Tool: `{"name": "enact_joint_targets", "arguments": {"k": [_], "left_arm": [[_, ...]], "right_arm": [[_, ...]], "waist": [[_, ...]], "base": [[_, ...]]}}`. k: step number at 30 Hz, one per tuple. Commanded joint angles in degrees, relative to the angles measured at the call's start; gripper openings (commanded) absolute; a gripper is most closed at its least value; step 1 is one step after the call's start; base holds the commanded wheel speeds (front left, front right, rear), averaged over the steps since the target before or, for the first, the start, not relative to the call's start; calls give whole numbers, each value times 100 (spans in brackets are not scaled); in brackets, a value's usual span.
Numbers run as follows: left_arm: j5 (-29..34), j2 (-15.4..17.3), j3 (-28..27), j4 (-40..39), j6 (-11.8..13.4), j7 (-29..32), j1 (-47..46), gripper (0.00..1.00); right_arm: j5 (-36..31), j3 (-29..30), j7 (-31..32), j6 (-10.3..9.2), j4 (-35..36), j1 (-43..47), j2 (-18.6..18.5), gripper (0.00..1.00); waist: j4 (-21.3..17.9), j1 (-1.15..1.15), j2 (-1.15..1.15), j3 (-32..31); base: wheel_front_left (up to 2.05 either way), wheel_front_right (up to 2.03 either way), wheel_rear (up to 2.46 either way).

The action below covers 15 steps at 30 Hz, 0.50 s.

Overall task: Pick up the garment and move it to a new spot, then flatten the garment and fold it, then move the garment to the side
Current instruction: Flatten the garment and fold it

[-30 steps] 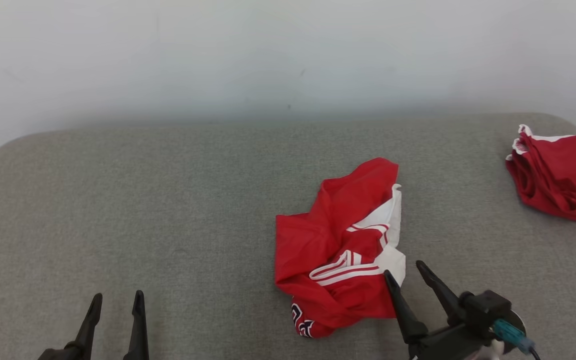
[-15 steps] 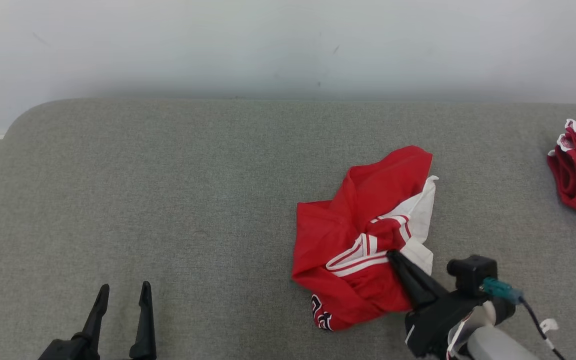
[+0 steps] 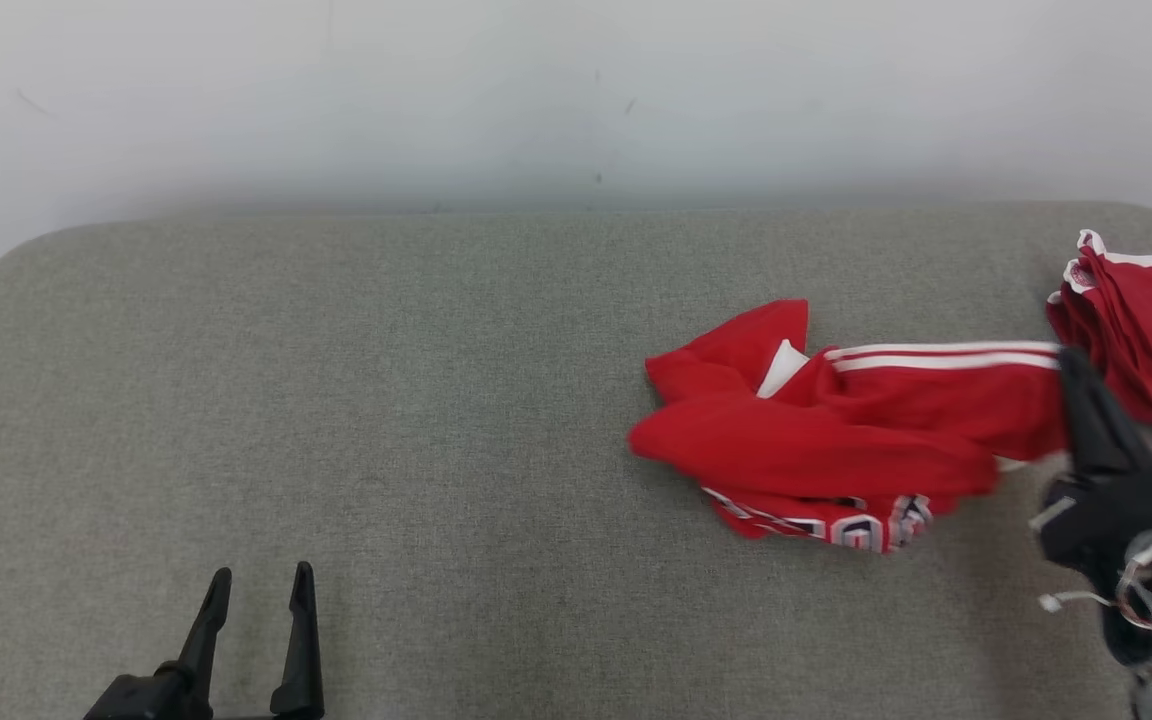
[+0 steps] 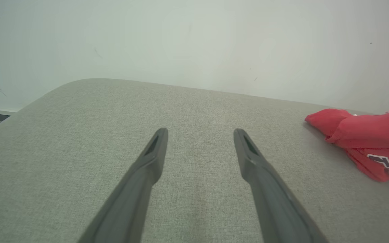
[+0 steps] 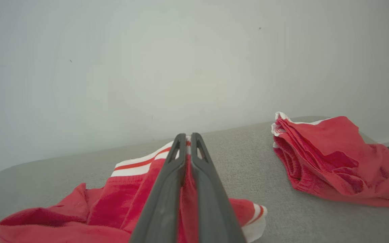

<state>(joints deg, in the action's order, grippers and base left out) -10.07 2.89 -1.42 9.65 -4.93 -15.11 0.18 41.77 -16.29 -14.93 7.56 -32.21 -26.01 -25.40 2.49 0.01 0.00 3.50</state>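
Observation:
The garment (image 3: 856, 430) is a red jersey with striped trim and dark lettering, stretched out sideways on the grey table (image 3: 386, 400). My right gripper (image 3: 1071, 362) is shut on its striped edge at the right and holds that end up. In the right wrist view the two fingers (image 5: 201, 168) pinch red cloth of the garment (image 5: 113, 199) between them. At the lower left my left gripper (image 3: 261, 585) stands open over bare table, far from the cloth. In the left wrist view the left gripper (image 4: 199, 133) has nothing between its fingers, and the garment (image 4: 366, 135) lies at the right edge.
A second bunched red garment (image 3: 1151, 325) with narrow white edging lies at the table's far right corner, just beyond my right gripper; it is also seen in the right wrist view (image 5: 333, 158). A pale wall (image 3: 576, 100) rises behind the table.
My right gripper closed on the garment's striped edge and pulled it up and to the right, drawing the crumpled heap out long. The camera shifted. My left gripper stayed open in place.

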Motion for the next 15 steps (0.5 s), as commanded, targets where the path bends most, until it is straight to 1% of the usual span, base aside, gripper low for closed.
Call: {"name": "enact_joint_targets", "arguments": {"k": [1, 3, 6, 7, 8, 9, 12, 15], "left_arm": [[-21, 2, -1, 11, 6, -4, -61, 100], [-49, 2, 33, 17, 16, -4, -65, 100], [-103, 2, 49, 16, 38, -4, -3, 100], [-114, 1, 51, 15, 40, -4, 22, 100], [-114, 0, 54, 21, 53, -4, 49, 100], [-105, 2, 44, 28, 62, -4, 71, 100], [-71, 1, -15, 7, 74, -4, 126, 100], [1, 4, -86, 21, 27, -4, 94, 100]], "right_arm": [[-57, 78, -30, -15, -61, 138, -28, 0], [-209, 404, -27, -15, -336, 350, -31, 0], [-469, 678, -31, -15, -657, 563, 127, 0], [-540, 743, -31, -15, -696, 601, 184, 25], [-617, 818, -32, -15, -689, 622, 217, 65], [-716, 927, -32, -15, -645, 639, 252, 100], [-1092, 1297, -32, -15, -242, 698, 456, 100], [-1486, 1589, -32, -15, 382, 880, 682, 100]], "waist": [[7, -1, 0, -4], [26, -1, 0, -11], [36, -1, 0, -4], [29, -1, 0, 0], [15, -1, 0, -1], [-8, -1, 0, -5], [-95, -1, 0, -25], [-171, -1, 0, -76]], "base": [[0, 0, 0], [0, 0, 0], [0, 0, 0], [0, 0, 0], [0, 0, 0], [0, 0, 0], [0, 0, 0], [0, 0, 0]]}}
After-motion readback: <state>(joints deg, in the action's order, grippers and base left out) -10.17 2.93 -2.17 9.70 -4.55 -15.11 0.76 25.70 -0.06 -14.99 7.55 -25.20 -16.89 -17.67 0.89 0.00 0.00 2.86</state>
